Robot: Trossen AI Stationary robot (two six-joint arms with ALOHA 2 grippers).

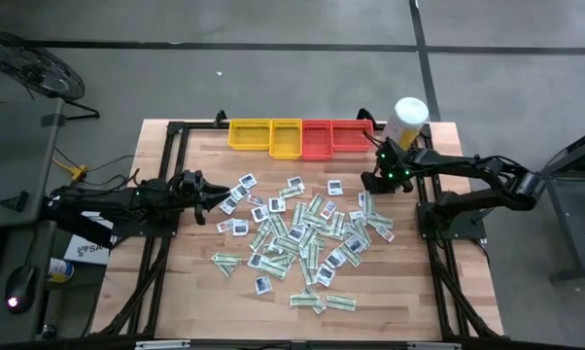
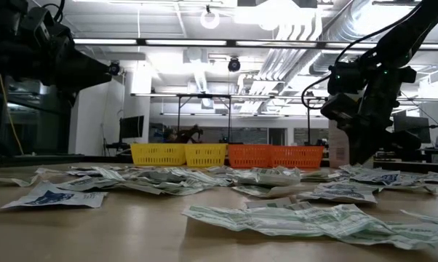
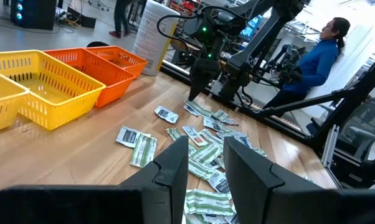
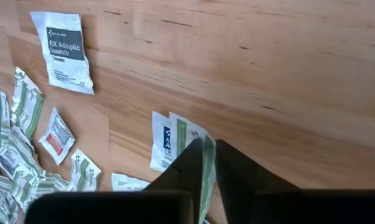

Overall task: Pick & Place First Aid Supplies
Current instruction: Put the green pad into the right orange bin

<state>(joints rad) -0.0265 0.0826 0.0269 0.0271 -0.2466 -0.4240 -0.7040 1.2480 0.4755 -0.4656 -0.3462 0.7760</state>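
Nearly all of the job looks still ahead: the first aid supplies (image 1: 302, 238) lie in a loose heap across the middle of the wooden table (image 1: 186, 301), green-and-white strips nearest the front edge and small white squares scattered further back and to the left. At the heap's far right edge the right gripper (image 4: 209, 163) is down at the table with its fingers pinched together on a green-and-white strip packet (image 4: 207, 171), a white square packet lying just beside it; whether the strip has left the wood cannot be told. The left gripper (image 3: 206, 171) hangs at the left side of the pile, jaws partly apart and holding nothing. Along the far edge stand the yellow trays (image 1: 265, 136) and the red trays (image 1: 333, 137), with no packet visible in any of them, so by my judgement sorting has barely begun.
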